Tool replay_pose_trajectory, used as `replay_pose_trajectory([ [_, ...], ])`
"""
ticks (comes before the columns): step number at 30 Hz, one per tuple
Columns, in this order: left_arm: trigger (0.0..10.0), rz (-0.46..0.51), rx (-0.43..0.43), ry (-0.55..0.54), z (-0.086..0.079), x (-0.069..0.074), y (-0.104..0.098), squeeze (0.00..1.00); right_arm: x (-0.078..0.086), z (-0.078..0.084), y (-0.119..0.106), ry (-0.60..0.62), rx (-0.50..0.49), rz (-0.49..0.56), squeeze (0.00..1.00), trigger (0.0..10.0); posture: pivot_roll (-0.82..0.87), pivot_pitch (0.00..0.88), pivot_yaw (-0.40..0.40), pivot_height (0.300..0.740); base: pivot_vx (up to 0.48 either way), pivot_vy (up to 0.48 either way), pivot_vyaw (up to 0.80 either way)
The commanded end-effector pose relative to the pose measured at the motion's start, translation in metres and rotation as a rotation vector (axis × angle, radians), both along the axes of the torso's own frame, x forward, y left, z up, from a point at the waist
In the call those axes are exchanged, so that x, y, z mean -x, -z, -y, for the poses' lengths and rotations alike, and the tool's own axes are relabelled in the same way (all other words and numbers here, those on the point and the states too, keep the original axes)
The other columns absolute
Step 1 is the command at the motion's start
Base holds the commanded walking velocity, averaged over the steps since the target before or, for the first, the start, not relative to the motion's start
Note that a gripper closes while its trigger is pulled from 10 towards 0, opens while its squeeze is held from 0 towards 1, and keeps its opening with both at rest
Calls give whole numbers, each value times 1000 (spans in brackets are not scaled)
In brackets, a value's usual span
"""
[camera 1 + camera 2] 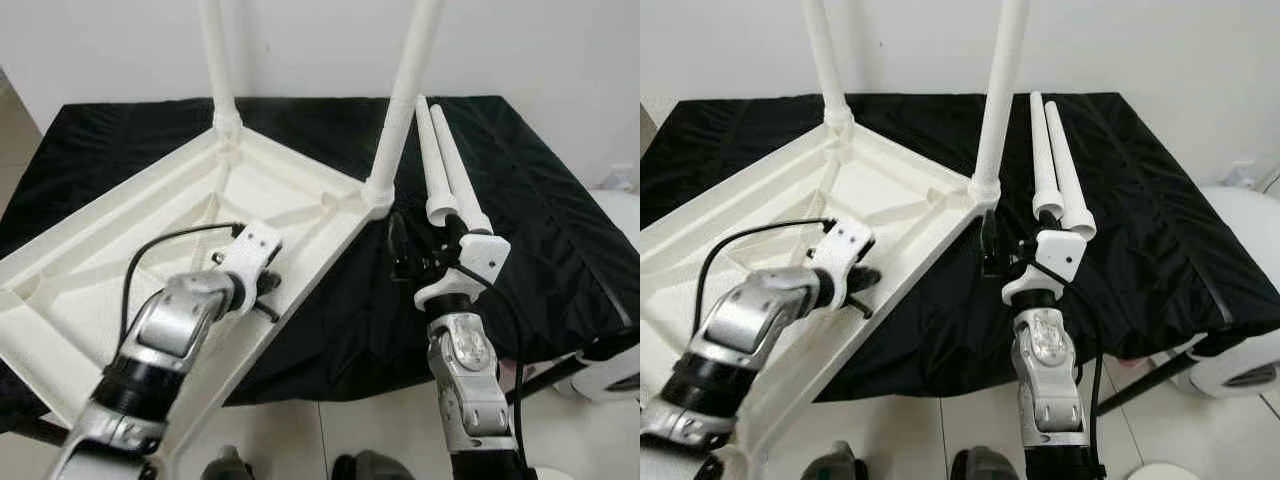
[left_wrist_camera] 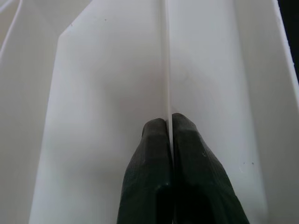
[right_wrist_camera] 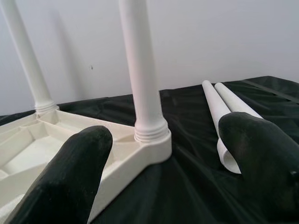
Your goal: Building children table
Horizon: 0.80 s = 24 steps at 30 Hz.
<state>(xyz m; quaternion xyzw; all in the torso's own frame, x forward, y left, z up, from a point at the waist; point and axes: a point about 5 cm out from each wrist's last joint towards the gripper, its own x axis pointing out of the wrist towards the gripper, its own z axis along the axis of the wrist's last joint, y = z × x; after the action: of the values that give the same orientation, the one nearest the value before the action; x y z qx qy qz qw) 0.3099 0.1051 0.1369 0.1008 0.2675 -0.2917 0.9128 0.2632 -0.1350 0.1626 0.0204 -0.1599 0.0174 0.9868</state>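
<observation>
A white plastic tabletop [image 1: 150, 230] lies upside down on a black-covered table [image 1: 540, 230], overhanging its near edge. Two white legs stand fitted in it, one at the far corner [image 1: 218, 60] and one at the right corner [image 1: 405, 90]. Two loose legs [image 1: 445, 160] lie side by side on the cloth just right of that corner. My left gripper [image 1: 268, 290] is at the tabletop's near right rim; in the left wrist view it [image 2: 168, 122] is shut on a thin white rib [image 2: 166, 56]. My right gripper [image 1: 400, 245] stands open, holding nothing, close to the right corner leg [image 3: 142, 70].
A white wall rises close behind the table. At the right, below the table's edge, sits a rounded white object [image 1: 620, 370]. Pale floor tiles [image 1: 300, 430] show under the near edge, with my feet [image 1: 370, 465] at the bottom.
</observation>
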Motion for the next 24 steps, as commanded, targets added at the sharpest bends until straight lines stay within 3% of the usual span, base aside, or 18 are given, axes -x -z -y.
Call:
replay_pose_trajectory([
  [1,10000,167,-48,-203,-8,-12,-19,0,1,-1,-2,3,0,2,0,10000,-15,21,-2,740,0,0,0],
  [5,10000,182,-43,-261,-8,-20,-23,0,1,-2,-2,2,0,2,0,10000,-17,24,-3,740,0,0,0],
  [6,10000,207,-49,-366,-10,-32,-27,0,0,-2,-2,4,1,2,0,10000,-19,28,-4,740,0,0,0],
  [10,10000,235,-25,-484,-9,-45,-36,0,0,-2,-3,7,2,3,0,10000,-21,30,-4,740,0,0,0],
  [14,10000,248,-3,-519,-5,-52,-41,0,0,-3,-3,8,2,2,0,10000,-20,30,-6,740,0,0,0],
  [16,10000,345,2,-538,10,-61,-59,0,0,-5,-3,4,5,3,0,10000,-18,30,-7,740,0,0,0],
  [24,10000,439,46,-489,40,-67,-81,0,0,-9,-4,-5,8,7,0,10000,-16,32,-7,740,0,0,0],
])
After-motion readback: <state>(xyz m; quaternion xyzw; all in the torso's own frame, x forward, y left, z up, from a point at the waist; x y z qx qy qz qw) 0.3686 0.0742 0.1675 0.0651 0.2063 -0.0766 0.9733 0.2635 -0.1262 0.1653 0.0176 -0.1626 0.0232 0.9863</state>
